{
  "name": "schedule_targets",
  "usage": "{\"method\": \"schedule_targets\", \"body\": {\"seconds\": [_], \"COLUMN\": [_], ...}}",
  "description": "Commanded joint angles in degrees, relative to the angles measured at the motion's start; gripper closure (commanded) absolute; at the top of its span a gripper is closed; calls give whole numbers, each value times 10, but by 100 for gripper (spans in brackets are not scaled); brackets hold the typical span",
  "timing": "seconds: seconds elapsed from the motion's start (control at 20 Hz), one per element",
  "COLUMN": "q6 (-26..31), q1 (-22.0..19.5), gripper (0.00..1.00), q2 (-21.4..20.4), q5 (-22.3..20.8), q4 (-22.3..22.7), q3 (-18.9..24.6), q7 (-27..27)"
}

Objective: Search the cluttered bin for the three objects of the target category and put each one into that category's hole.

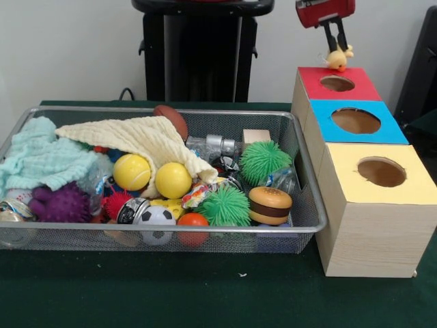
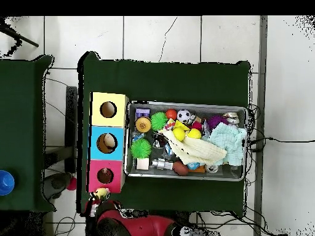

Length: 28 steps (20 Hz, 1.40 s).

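My gripper (image 1: 336,49) hangs at the top right, just behind and above the red-faced round hole (image 1: 337,83) of the far wooden box. It is shut on a small yellow-orange plush toy (image 1: 337,60) that dangles below the black fingers. In the overhead view the gripper (image 2: 98,195) and plush (image 2: 101,193) sit just off the red box's edge, near the red hole (image 2: 105,176). The silver wire-mesh bin (image 1: 171,110) lies left of the boxes, full of clutter; it also shows in the overhead view (image 2: 184,104). No tan-brown or tiger-striped plush shows in the bin.
A blue-faced hole (image 1: 356,121) and a yellow-faced hole (image 1: 381,171) follow the red one. The bin holds a cream cloth (image 1: 136,137), a teal cloth (image 1: 41,157), yellow balls (image 1: 132,171), green spiky balls (image 1: 263,160), a purple spiky ball (image 1: 60,203) and a toy burger (image 1: 270,206).
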Motion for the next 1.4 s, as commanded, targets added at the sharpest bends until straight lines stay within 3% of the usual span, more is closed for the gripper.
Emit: {"method": "schedule_targets", "body": {"seconds": [0.05,0.45,0.9,1.4], "q6": [-46,-74,-98,-113], "q1": [3,-14,-21,-9], "gripper": [100,100,100,100], "q2": [21,36,14,12], "q5": [-14,-30,-24,-27], "q4": [-75,-75,-81,-88], "q3": [-49,-19,-2,-19], "q7": [84,123,148,131]}}
